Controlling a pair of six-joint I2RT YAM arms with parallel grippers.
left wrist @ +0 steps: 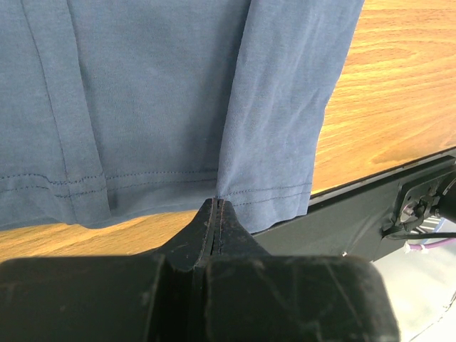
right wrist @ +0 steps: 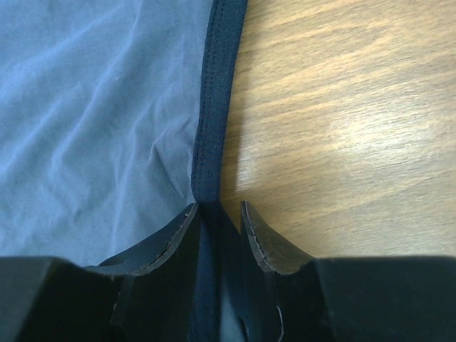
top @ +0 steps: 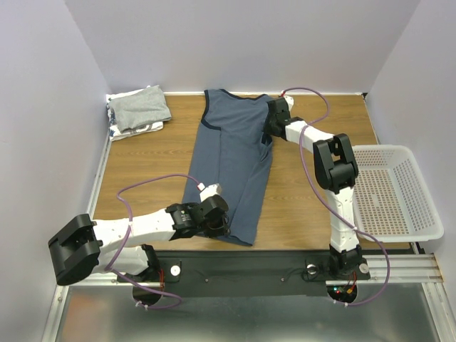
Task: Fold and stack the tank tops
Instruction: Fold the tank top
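Note:
The slate-blue tank top (top: pixel 231 164) lies flat down the middle of the table, its right side folded over lengthwise and its hem near the front edge. My left gripper (top: pixel 219 217) is at that hem. In the left wrist view it (left wrist: pixel 216 201) is shut, pinching the hem (left wrist: pixel 263 192) where the fold meets it. My right gripper (top: pixel 273 127) is at the right armhole. In the right wrist view it (right wrist: pixel 217 206) is open, with the dark trim (right wrist: pixel 214 107) running between the fingers. The light grey top (top: pixel 141 107) lies folded at the back left on the black-and-white patterned one (top: pixel 116 130).
A white mesh basket (top: pixel 427 206) stands at the table's right edge, beside the right arm. Bare wood (top: pixel 142 164) shows left of the blue top and more (top: pixel 299 199) shows right of it. The black front rail (left wrist: pixel 370 206) runs just below the hem.

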